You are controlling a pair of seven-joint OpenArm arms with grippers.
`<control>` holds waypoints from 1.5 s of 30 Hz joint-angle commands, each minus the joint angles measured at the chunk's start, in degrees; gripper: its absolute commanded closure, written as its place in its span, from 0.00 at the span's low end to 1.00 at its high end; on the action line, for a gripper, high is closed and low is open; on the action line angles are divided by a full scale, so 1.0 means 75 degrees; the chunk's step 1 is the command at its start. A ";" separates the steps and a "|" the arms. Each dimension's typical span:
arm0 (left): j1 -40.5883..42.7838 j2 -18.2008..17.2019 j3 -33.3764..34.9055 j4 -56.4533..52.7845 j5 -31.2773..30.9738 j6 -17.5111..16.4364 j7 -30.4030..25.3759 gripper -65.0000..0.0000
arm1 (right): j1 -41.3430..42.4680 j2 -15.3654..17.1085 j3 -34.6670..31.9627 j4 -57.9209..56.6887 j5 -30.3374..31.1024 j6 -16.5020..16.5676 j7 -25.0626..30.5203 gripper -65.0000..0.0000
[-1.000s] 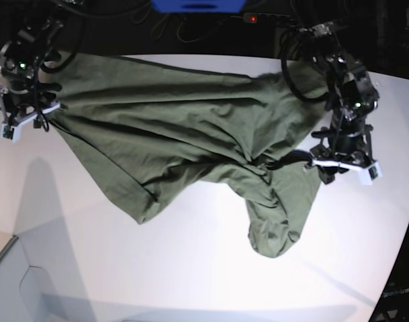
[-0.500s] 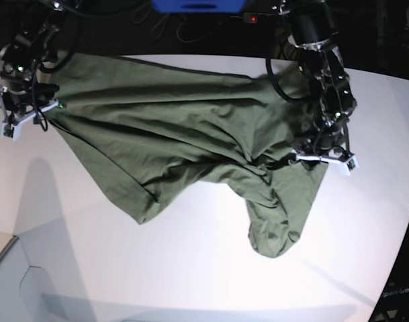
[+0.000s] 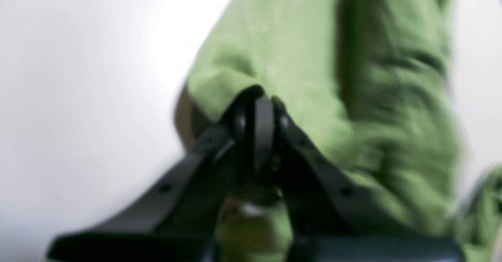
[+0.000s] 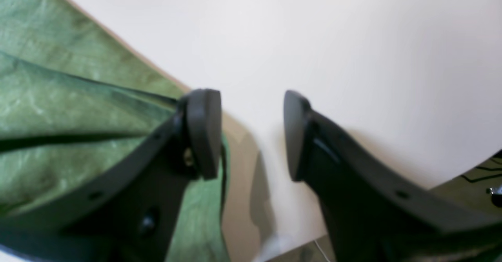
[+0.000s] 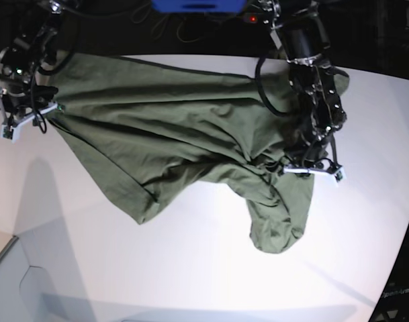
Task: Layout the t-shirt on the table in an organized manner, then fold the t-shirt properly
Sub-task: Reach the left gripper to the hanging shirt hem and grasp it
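The t-shirt (image 5: 184, 137) lies rumpled across the far half of the desk (image 5: 191, 268), so this looks like the spreading step, folding not begun. The left gripper (image 3: 257, 109) has its jaws clenched on a bunched fold; the right gripper (image 4: 251, 134) stands released, cloth just beside one jaw. The shirt's long axis runs from jaws to jaws, a loose lobe drooping below the left ones; next, I'd judge, the right jaws must close on the nearby edge and tension it.

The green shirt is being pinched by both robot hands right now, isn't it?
Not both. The left gripper has its jaws shut on the t-shirt, as the left wrist view shows. The right gripper has its jaws open over the table, seen in the right wrist view.
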 commanded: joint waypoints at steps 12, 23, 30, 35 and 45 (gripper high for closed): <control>-0.3174 0.0149 0.4113 0.0597 0.0095 -0.0025 -0.0414 1.00 | -0.0020 0.0492 0.0017 0.0107 -0.0005 -0.0041 0.0169 0.59; -0.6831 0.0149 0.6973 -0.7409 -0.1851 -0.0025 -0.5090 0.62 | -0.0501 0.0468 0.0087 0.0119 -0.0016 -0.0041 0.0110 0.59; -0.5928 -0.0212 0.8204 -0.5897 -0.3597 -0.0025 -0.4774 0.22 | -0.0477 0.0304 0.0076 0.0166 -0.0016 -0.0041 0.0110 0.59; -0.4381 -0.1596 0.7958 -0.3447 -0.3714 0.0186 -0.4247 0.26 | -0.0477 0.0257 0.0052 0.0166 -0.0016 -0.0041 0.0145 0.59; 0.0132 -0.3987 0.5801 0.1324 -0.3668 0.1218 -0.3813 0.27 | -0.0290 0.0257 0.0040 0.0119 0.0007 -0.0041 0.0169 0.59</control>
